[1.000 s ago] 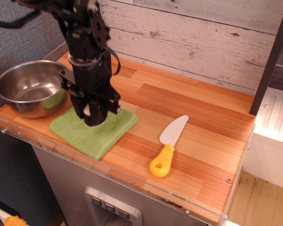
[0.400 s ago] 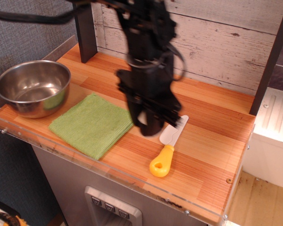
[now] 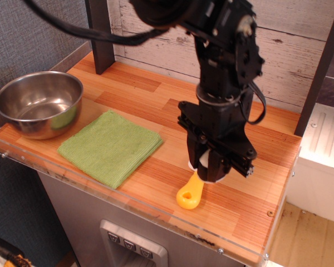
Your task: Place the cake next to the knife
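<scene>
My black gripper (image 3: 213, 169) hangs low over the right half of the wooden counter (image 3: 156, 105), fingers pointing down. It is shut on the cake (image 3: 203, 161), of which only a bit of white shows between the fingers. The knife lies right under and in front of the gripper. Only its yellow handle (image 3: 190, 193) with the ring hole shows; the blade is hidden behind the gripper. The cake is just above the knife, slightly to its right; I cannot tell whether it touches the counter.
A folded green cloth (image 3: 110, 146) lies at the front left. A steel bowl (image 3: 38, 104) stands at the far left end. A dark post (image 3: 102, 36) rises at the back left, another (image 3: 322, 67) at the right. A clear plastic lip (image 3: 128, 208) runs along the front edge.
The gripper lifted the cake off the green cloth and carried it right across the counter. It now hovers over the knife's blade, hiding it. The cloth is bare.
</scene>
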`<state>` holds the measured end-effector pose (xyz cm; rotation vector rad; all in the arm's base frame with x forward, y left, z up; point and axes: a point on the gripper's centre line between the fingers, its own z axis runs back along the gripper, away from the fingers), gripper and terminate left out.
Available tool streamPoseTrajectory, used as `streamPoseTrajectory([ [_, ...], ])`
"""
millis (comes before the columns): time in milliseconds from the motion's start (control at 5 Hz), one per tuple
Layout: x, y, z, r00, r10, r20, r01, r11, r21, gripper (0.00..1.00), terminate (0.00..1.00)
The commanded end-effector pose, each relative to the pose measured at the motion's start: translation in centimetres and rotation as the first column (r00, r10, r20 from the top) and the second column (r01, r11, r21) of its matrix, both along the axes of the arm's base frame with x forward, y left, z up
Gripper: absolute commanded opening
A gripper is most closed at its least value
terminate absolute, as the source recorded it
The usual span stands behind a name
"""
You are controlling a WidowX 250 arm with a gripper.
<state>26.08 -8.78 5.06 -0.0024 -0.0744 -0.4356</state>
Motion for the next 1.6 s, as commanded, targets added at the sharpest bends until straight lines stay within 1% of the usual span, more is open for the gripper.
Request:
streamPoseTrajectory([
  [0, 0.2, -1.4, -1.0, 0.998, -0.063, 0.005, 0.063, 0.998, -0.002, 0.0, 0.0],
  [200, 0.2, -1.9, -1.4, 0.996, -0.084, -0.004, 0.084, 0.996, -0.009, 0.0, 0.0],
  [400, 0.2, -1.9, -1.3, 0.995, -0.095, -0.009, 0.095, 0.995, -0.011, 1.0, 0.0],
  [600, 0.4, -1.3, -0.2, 0.996, -0.092, 0.01, 0.092, 0.995, -0.024, 1.0, 0.0],
  [800, 0.7, 0.3, 3.1, 0.996, -0.052, 0.078, 0.055, 0.998, -0.042, 1.0, 0.0],
  [1000, 0.4, 4.3, 7.6, 0.987, 0.072, 0.145, -0.064, 0.996, -0.059, 1.0, 0.0],
  [1200, -0.2, 8.6, 10.2, 0.956, 0.251, 0.152, -0.244, 0.968, -0.064, 1.0, 0.0],
  [1400, -0.6, 11.0, 9.3, 0.931, 0.348, 0.113, -0.345, 0.937, -0.051, 1.0, 0.0],
])
